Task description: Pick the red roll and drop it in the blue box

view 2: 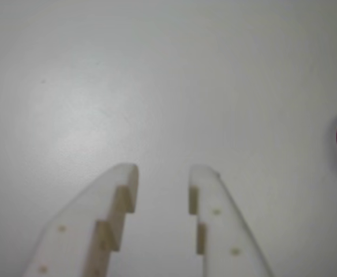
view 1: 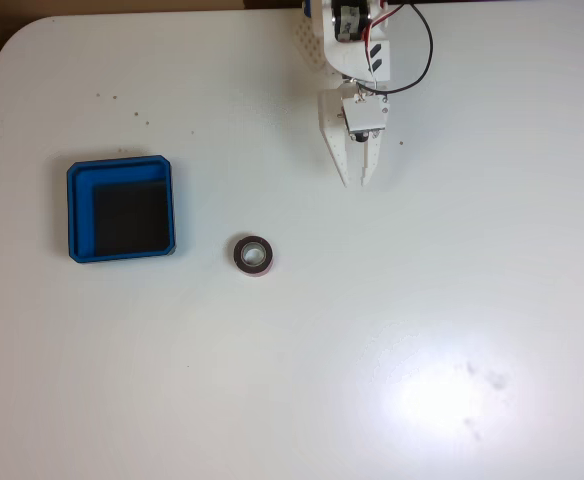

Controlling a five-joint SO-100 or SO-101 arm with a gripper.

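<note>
The red roll [view 1: 253,255] lies flat on the white table [view 1: 422,300] near the middle of the top view. The blue box [view 1: 121,209] sits to its left, apart. The hand [view 1: 356,180] is upper right, holding nothing, its fingers [view 2: 113,199] a little apart.

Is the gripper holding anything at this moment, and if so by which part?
Nothing is held. The gripper is open over bare table; the red roll lies untouched.

A white table [view 1: 272,400] with a rounded far-left corner is seen from above. A bright glare is cast near its right; brown floor is glimpsed at the left.
</note>
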